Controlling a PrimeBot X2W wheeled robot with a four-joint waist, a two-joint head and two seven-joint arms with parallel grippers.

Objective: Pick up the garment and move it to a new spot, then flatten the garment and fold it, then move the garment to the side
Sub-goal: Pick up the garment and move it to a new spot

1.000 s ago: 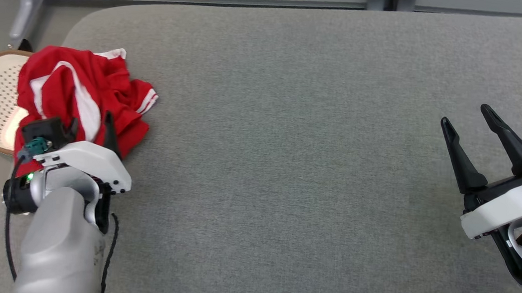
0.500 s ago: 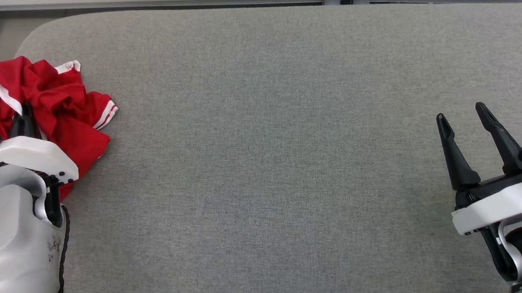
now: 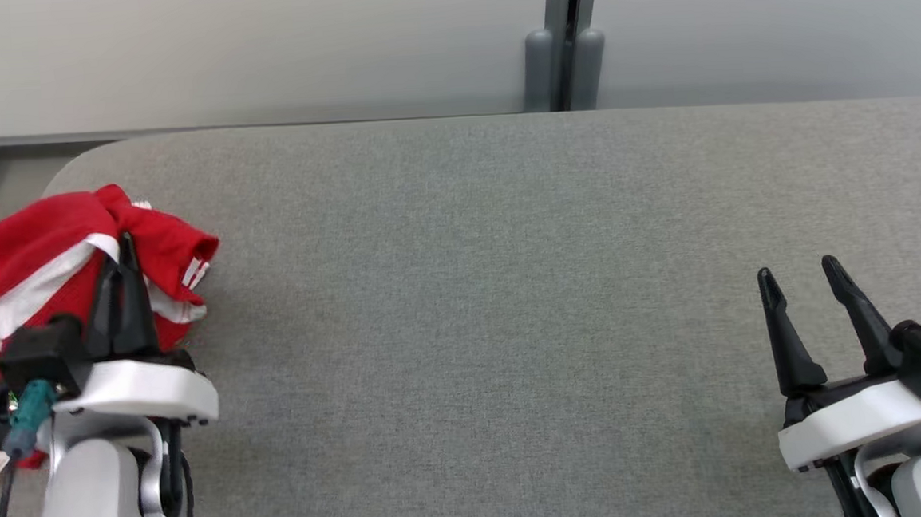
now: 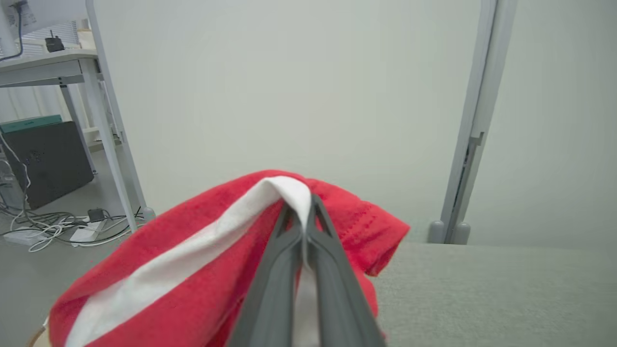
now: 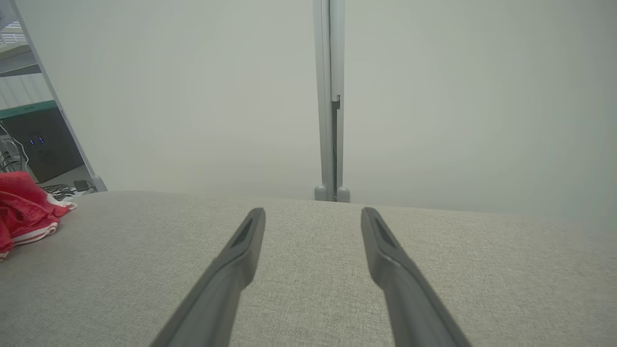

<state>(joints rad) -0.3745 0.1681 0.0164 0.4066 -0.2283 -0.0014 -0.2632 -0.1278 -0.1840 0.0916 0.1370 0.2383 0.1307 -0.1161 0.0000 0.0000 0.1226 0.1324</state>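
Garment (image 3: 37, 260): red with white stripes, bunched, at about 10 o'clock on the grey padded surface (image 3: 471, 306) in the head view, close to its rounded far-left corner.

Left gripper (image 3: 124, 243): jaws together, clamped on a white-striped fold. In the left wrist view the cloth (image 4: 202, 260) drapes over the fingertips (image 4: 313, 207) and falls away toward 7 and 4 o'clock, so most of its bulk hangs below and left of the pinch. The grip sits near the tips, not deep in the jaws. I cannot tell whether the lowest hem rests on the surface.

Right gripper (image 3: 797, 268): jaws apart with nothing between them, at 4 o'clock in the head view and well apart from the garment. In the right wrist view the garment (image 5: 24, 207) shows at 9 o'clock.

Judgement: the step in hand is the pick-up and carry to a new spot.

To do it well:
- Raise the garment until the trailing hem clears the surface, so it does not drag.
- Carry it toward 3 o'clock, into the open middle.
- Move slowly, because a shallow pinch on one fold could slip.
- Put it down with bare surface on every side, ready for flattening.
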